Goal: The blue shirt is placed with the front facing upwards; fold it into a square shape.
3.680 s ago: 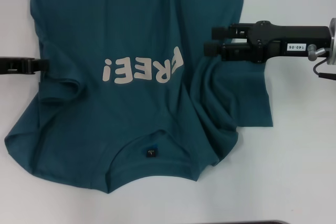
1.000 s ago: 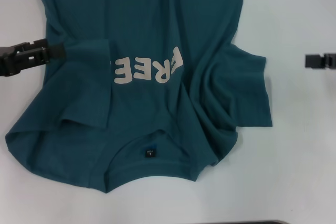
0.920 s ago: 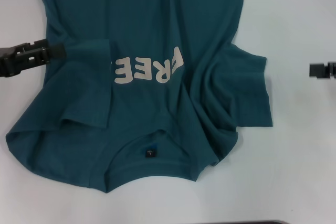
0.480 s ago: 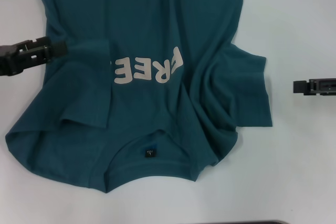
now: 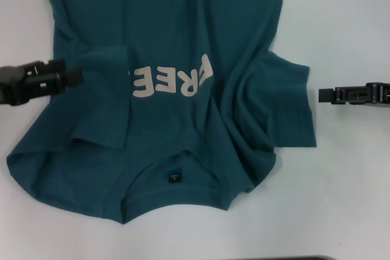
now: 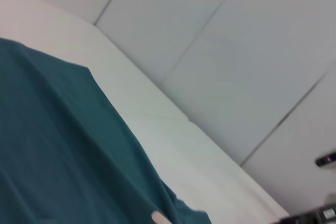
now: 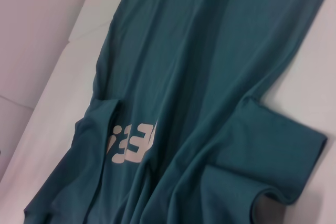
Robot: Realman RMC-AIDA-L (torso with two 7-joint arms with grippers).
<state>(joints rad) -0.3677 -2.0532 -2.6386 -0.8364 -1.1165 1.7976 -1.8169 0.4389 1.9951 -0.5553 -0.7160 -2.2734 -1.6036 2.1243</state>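
Nearest you, the shirt (image 5: 177, 89) lies face up on the white table (image 5: 341, 199) with its ribbed collar (image 5: 173, 196) toward the robot and a small dark label (image 5: 175, 178) inside the neck. Just beyond the collar the pale lettering (image 5: 173, 80) reads upside down from the head view, and its left end is covered by a flap of fabric folded in over the chest. On the robot's right, the sleeve (image 5: 286, 108) is spread out, creased, with wrinkles running toward the collar. At the level of the lettering, your left gripper (image 5: 76, 77) has its tip over the shirt's left edge; its fingers are open. Your right gripper (image 5: 323, 95) sits over bare table just beside the right sleeve, apart from the cloth; you cannot tell from these views whether its fingers are clenched or released. Farther off, the shirt's body runs away out of view.
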